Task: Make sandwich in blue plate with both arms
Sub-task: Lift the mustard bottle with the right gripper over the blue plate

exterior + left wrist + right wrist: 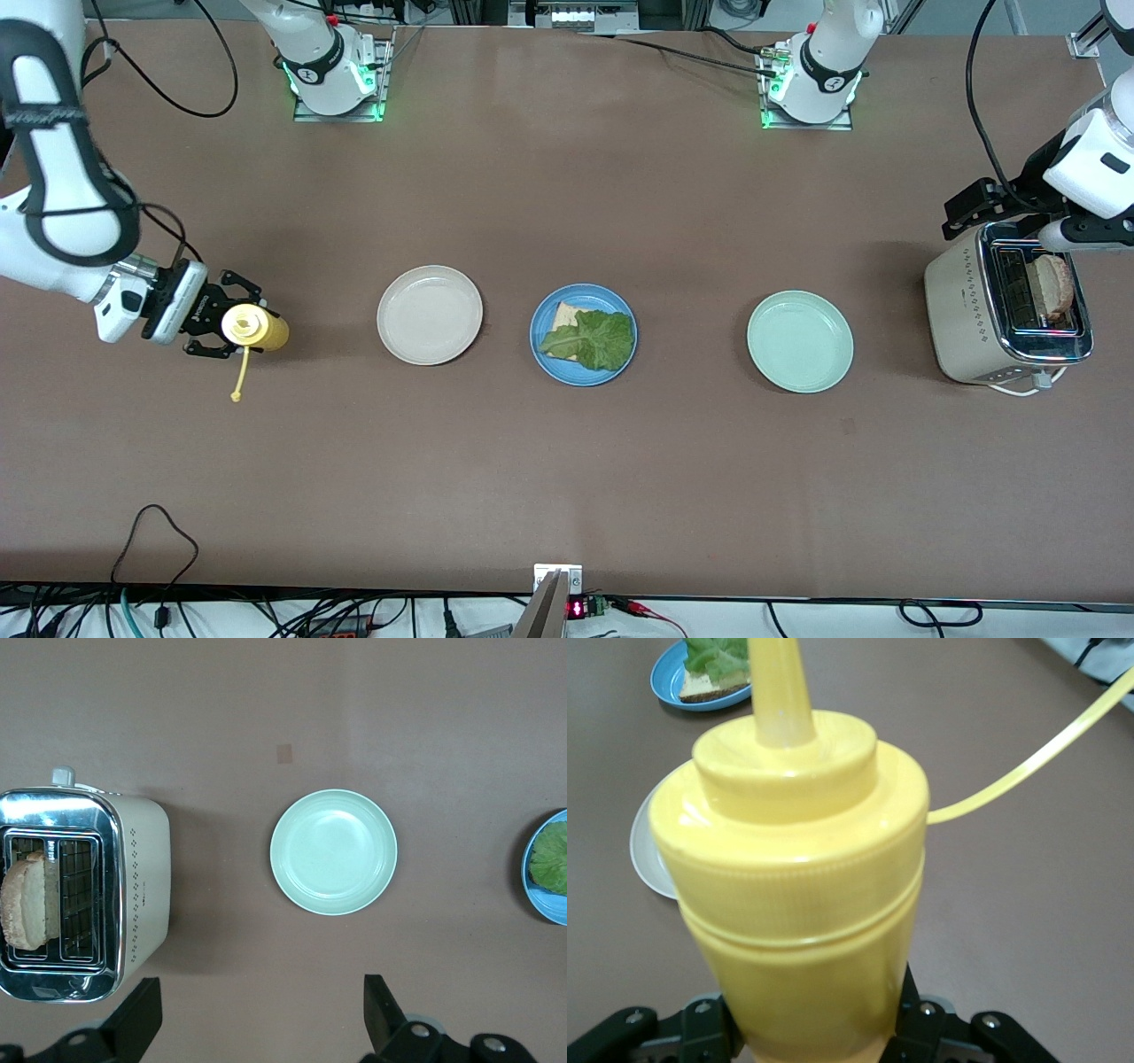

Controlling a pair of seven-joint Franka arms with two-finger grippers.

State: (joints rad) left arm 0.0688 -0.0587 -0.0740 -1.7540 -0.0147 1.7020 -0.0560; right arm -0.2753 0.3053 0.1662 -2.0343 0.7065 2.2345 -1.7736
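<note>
The blue plate (583,334), between the white and green plates, holds bread and lettuce. The second slice (1054,282) stands upright in the toaster (966,328); the left gripper (257,1010), fingers spread wide, hovers beside it, nearest. The right gripper (232,328) clamps a mustard bottle (254,327).

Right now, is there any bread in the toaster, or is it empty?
Not empty: one bread slice stands up out of one slot of the toaster; the other slot beside it looks bare. The left hand hangs open over it.
</note>
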